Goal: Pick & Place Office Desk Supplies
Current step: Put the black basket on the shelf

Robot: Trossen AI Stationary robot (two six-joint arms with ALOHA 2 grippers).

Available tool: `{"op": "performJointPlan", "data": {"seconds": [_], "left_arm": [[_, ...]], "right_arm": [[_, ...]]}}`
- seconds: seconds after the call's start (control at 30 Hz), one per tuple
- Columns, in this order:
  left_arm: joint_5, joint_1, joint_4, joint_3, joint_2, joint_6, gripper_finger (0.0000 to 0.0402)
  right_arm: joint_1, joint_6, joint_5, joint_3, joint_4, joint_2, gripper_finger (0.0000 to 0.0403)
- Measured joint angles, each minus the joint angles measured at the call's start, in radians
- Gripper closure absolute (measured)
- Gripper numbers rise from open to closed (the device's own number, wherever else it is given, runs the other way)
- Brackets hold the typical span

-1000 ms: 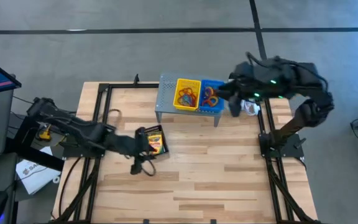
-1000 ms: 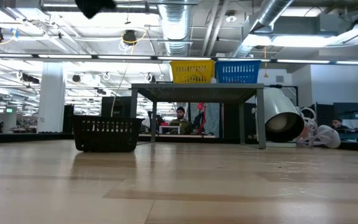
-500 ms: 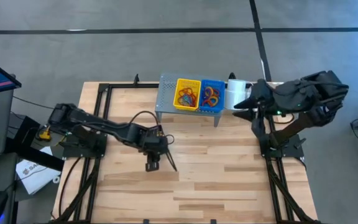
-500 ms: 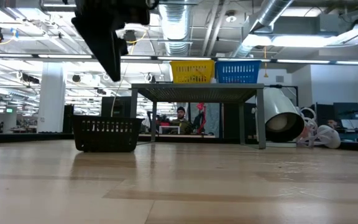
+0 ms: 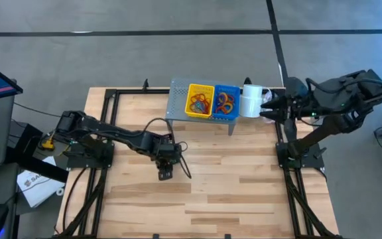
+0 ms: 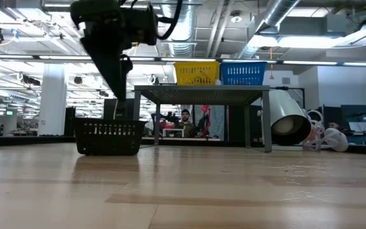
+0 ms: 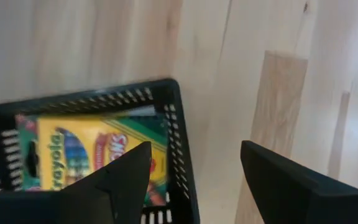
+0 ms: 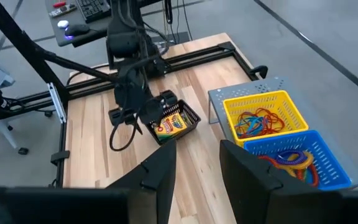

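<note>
Wooden worktop, sorting looking nearly done.
Left pincer gaping empty over black basket holding crayon box; right pincer idling half-open, empty.

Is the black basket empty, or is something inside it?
Not empty. A crayon box lies inside the black basket, seen in the left wrist view.

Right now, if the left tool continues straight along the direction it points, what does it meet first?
Probably the black basket holding the crayon box: the open left tool hangs directly above its rim, though depth is unclear.
</note>
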Motion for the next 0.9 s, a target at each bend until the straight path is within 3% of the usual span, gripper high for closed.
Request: {"op": "performJointPlan", "data": {"seconds": [0.63,0.9], "left_arm": [[-0.045,-0.022,0.090,-0.003,0.192,-0.003,0.0182],[-0.070,-0.021,0.088,-0.005,0.194,-0.005,0.0240]], "right_arm": [[0.001,0.003,-0.012,0.000,0.000,-0.030,0.0282],[0.001,0.002,-0.014,0.000,0.000,-0.033,0.0282]]}}
